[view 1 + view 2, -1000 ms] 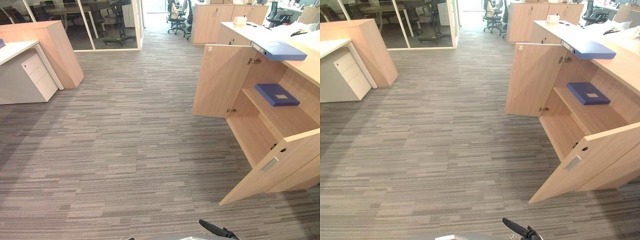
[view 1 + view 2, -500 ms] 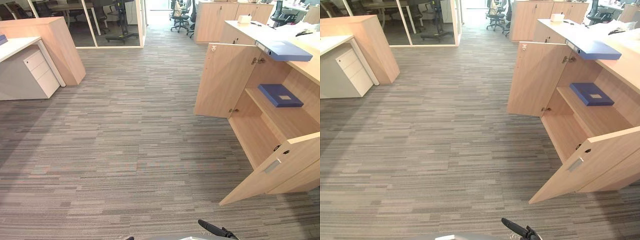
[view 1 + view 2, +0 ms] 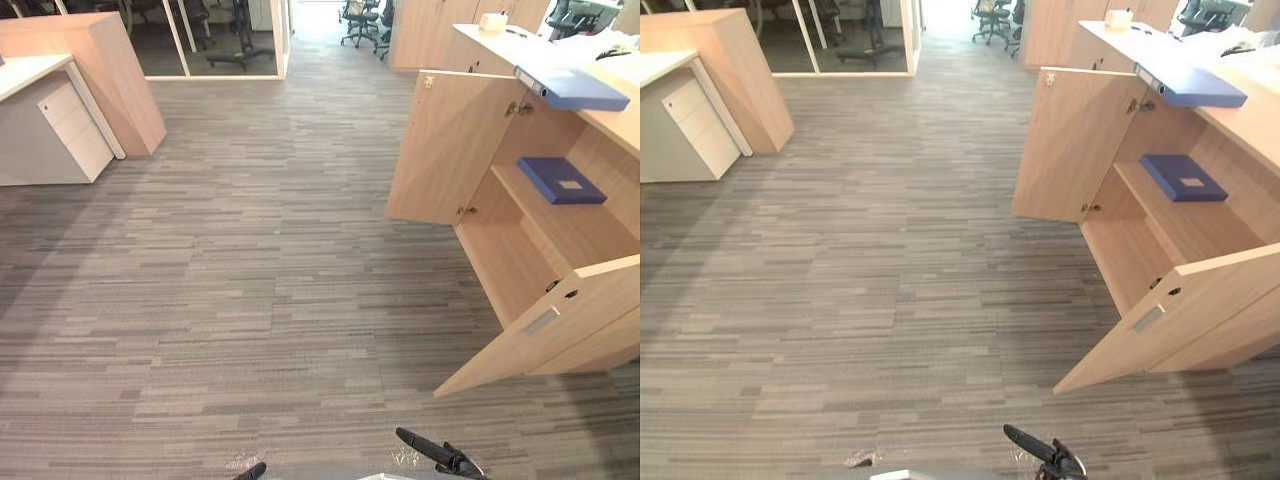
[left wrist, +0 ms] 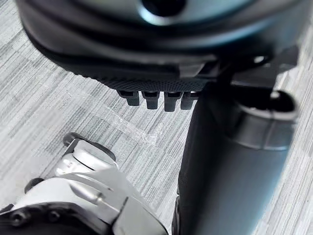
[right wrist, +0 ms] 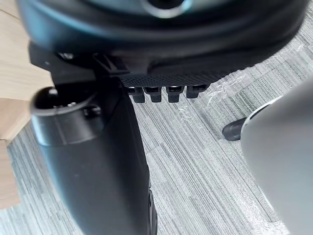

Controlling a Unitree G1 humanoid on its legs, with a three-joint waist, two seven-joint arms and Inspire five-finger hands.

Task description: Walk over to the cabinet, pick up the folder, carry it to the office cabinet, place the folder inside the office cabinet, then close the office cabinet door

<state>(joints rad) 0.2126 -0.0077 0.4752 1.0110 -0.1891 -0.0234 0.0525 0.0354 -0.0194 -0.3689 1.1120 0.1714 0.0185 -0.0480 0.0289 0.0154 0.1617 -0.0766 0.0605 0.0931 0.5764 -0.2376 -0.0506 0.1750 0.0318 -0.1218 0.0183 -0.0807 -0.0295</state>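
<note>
A wooden office cabinet (image 3: 520, 255) stands at the right with both doors swung open: the far door (image 3: 450, 150) and the near door (image 3: 540, 330). A flat blue folder (image 3: 560, 180) lies on its inner shelf. On the cabinet's top rests a blue binder (image 3: 570, 88), its end jutting over the edge. My left hand (image 4: 156, 73) hangs above the carpet, fingers relaxed, holding nothing. My right hand (image 5: 166, 63) hangs the same way beside the cabinet's wood, also holding nothing. Both hands are well short of the folder.
Grey striped carpet (image 3: 250, 280) spreads between me and the cabinet. A white drawer unit (image 3: 60, 135) and a wooden partition (image 3: 110, 70) stand at the far left. Glass walls (image 3: 220, 40) and office chairs (image 3: 360, 20) are at the back.
The whole picture has shifted a little as the camera moved, with the cabinet and desks sitting higher in view. Nothing in the scene has moved.
</note>
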